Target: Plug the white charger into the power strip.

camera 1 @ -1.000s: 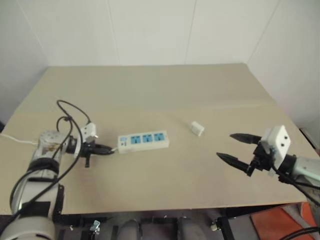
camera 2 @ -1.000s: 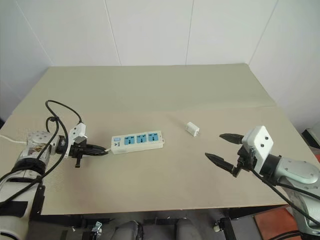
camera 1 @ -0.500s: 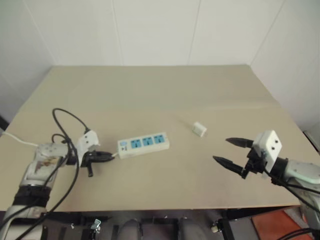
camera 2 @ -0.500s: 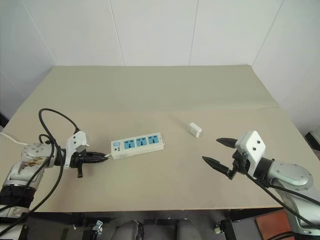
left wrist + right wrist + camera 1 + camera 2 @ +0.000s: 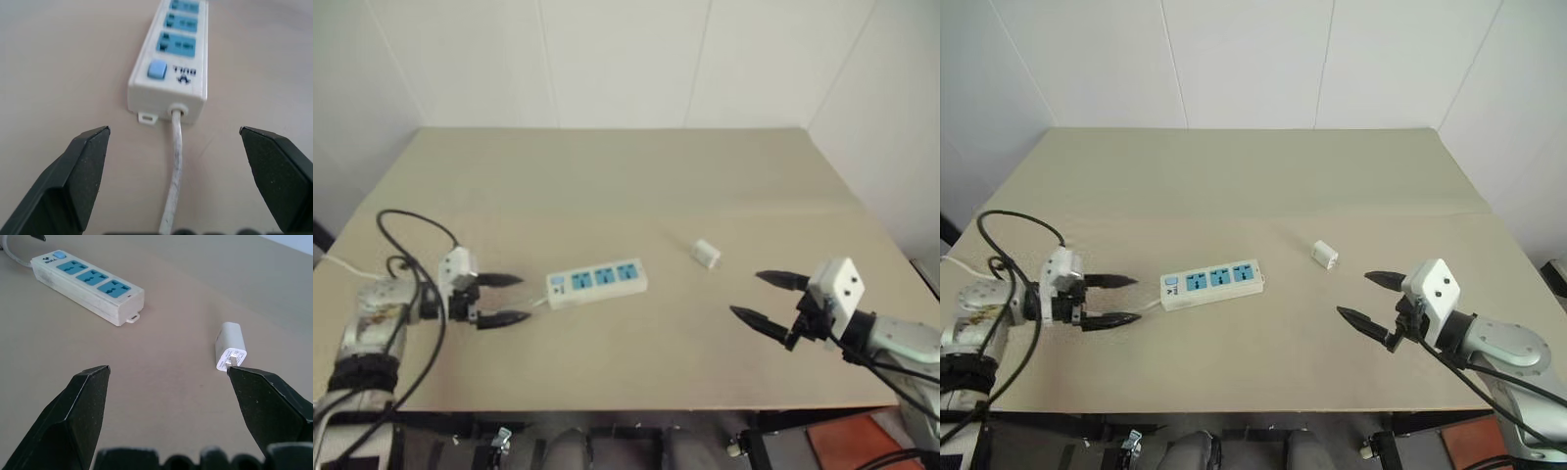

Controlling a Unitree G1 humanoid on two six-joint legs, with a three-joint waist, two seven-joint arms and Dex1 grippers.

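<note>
- Beige tabletop (image 5: pixel 1263 186) under white panelled walls, same as before.
- One white rectangular power strip (image 5: pixel 1212 284) with three blue socket faces, flat on the table left of centre, turned slightly; thin white cord (image 5: pixel 174 171) leaving its switch end.
- One small white cube-shaped plastic charger (image 5: pixel 1324 256), lying on its side well right of the strip, unplugged and untouched, prongs toward the right fingers.
- Left gripper (image 5: pixel 1112 300): a second ago clenched at the cord end, now released, fingers spread wide and drawn back, apart from the strip.
- Right gripper (image 5: pixel 1372 297): spread wide as before, empty, hovering near the charger without contact.
</note>
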